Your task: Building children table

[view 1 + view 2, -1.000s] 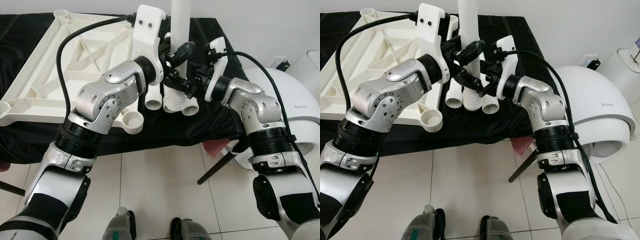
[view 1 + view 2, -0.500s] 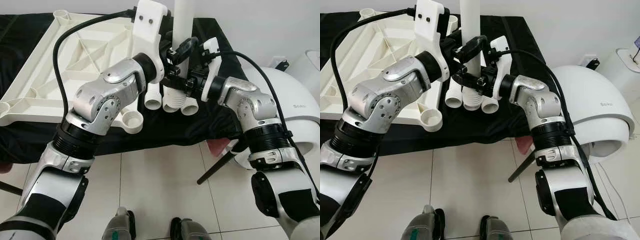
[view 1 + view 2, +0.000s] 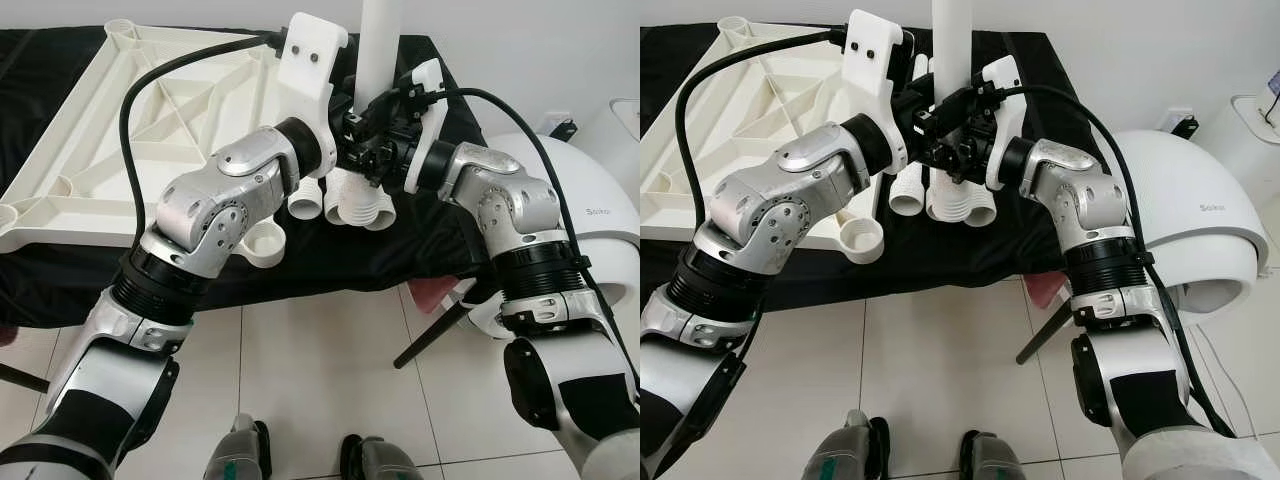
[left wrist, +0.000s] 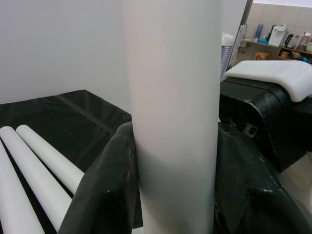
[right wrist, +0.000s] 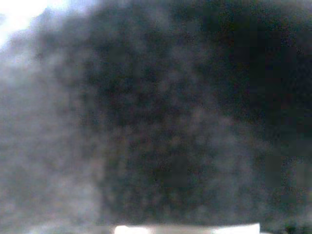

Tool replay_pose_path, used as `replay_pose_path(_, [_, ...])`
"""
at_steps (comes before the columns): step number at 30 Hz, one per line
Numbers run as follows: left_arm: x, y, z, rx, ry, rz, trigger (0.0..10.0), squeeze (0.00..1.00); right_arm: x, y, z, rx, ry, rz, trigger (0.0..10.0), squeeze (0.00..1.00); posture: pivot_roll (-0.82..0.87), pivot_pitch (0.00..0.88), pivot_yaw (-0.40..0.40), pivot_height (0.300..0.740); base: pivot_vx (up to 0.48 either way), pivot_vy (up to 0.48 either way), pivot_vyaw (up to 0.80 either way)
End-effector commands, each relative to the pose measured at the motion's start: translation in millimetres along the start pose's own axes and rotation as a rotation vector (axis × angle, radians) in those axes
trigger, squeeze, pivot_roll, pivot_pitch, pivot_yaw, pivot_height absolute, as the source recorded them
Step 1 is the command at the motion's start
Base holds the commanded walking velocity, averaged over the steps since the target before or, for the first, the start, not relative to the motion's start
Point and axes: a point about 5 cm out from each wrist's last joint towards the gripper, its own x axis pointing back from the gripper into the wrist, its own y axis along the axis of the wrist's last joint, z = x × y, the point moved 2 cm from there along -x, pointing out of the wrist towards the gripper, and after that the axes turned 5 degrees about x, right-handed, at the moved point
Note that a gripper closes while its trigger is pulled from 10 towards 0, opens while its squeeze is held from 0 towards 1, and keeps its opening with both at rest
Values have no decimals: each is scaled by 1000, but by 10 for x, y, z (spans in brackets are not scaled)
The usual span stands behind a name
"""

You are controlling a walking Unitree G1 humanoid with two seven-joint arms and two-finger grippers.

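Both grippers are working at one white leg, which is standing upright above the front edge of the black-covered table, near its right corner. The leg's long axis is running vertically and its top is passing out of the head views. Its lower end is showing just below the grippers, but whether it is touching the cloth cannot be told.

Compared with a second ago, the two arms have barely moved. My reading is that the leg is being re-gripped or handed between the arms, ready for carrying to a socket.

The left gripper is clamped on the leg: in the left wrist view its black fingers are pressing the tube on both sides. The right gripper is crowded against the same stretch of leg, but whether it is closed on it cannot be told, and the right wrist view is dark and blurred.

Just below the grippers, three more legs are lying flat, their ribbed ends pointing at the front edge. The tabletop panel is lying underside up on the left part of the table, with a corner socket hanging at the front edge, near the grippers and still open.
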Motion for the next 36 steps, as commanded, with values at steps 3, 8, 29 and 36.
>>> replay_pose_path(3, [23,42,-310,-35,-387,11,10000,0,8,44,-34,-2,-14,0,0,0,-25,122,-45,740,0,0,0])
replay_pose_path(8, [21,43,-277,-52,-374,14,10000,0,20,31,-26,7,-5,13,0,0,-25,121,-46,740,0,0,0])
replay_pose_path(29, [86,0,-200,-5,-368,61,10000,1000,57,-51,-119,9,-108,-3,10000,0,-11,130,-34,740,0,0,0])
replay_pose_path(36, [153,68,33,143,-259,17,10000,0,189,0,-233,-32,-236,-124,10000,0,-6,133,-22,740,0,0,0])
